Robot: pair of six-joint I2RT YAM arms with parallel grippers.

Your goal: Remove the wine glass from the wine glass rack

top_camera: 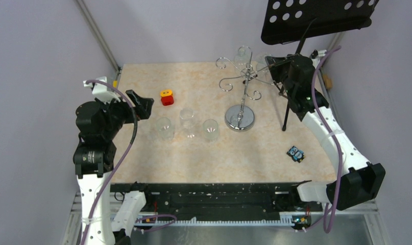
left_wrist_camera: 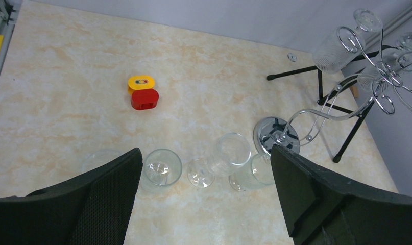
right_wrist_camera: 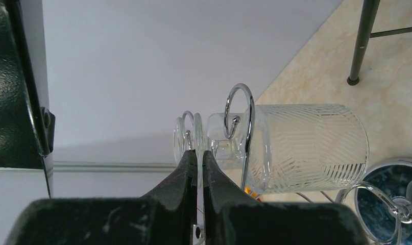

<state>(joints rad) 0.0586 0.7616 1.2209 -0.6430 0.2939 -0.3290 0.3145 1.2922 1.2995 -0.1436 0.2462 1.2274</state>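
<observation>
Right claw [right_wrist_camera: 197, 155] seemingly pinches the foot of the clear, ribbed wine glass [right_wrist_camera: 306, 148].

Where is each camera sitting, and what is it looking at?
Top: high behind the robot, looking down at the table; left arm and right arm show.
Left wrist: on the left arm, looking across at standing glasses; the open left gripper frames the bottom.
Right wrist: on the right arm, close on a hanging wine glass; the right gripper pinches its foot.
Shared: all three see the rack.
</observation>
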